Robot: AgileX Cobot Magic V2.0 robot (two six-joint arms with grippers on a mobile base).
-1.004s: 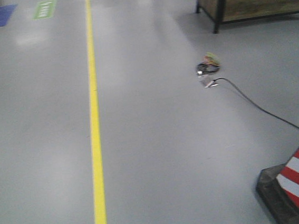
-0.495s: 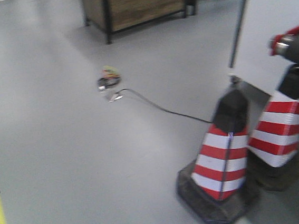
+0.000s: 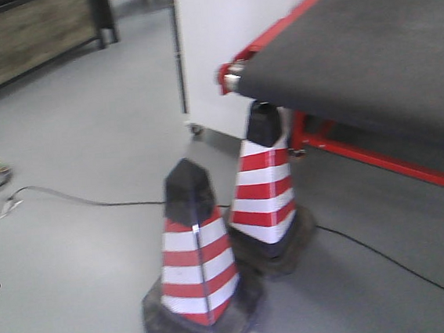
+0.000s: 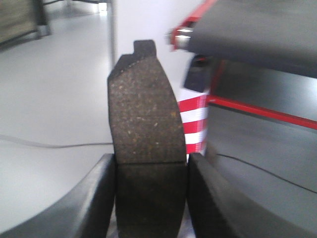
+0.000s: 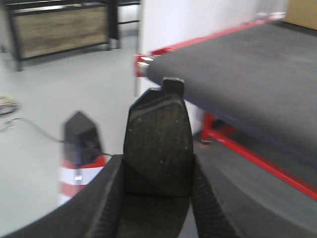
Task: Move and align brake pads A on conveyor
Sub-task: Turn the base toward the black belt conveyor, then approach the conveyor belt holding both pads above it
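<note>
In the left wrist view my left gripper [image 4: 152, 158] is shut on a brake pad A [image 4: 146, 114], a dark grey speckled oblong standing upright between the fingers with a groove across its middle. The right wrist view shows my right gripper [image 5: 157, 159] shut on another brake pad A [image 5: 158, 131], held upright the same way. The conveyor [image 3: 368, 50], a dark matte belt with red edge strips, lies ahead to the right, above floor level. It shows again as the conveyor [image 4: 257, 25] and the conveyor [image 5: 247, 64] beyond each held pad. No pads show on the belt.
Two red-and-white traffic cones [image 3: 199, 251] [image 3: 267, 186] stand on the grey floor at the belt's near end. A black cable [image 3: 75, 198] runs across the floor. A white panel [image 3: 217, 33] rises behind the cones; a wooden-sided rack [image 3: 20, 32] stands far left. A red frame [image 3: 379, 159] carries the belt.
The front view has swung to the right: the yellow floor line is gone, the cones have slid left, and the conveyor has come into view at the right.
</note>
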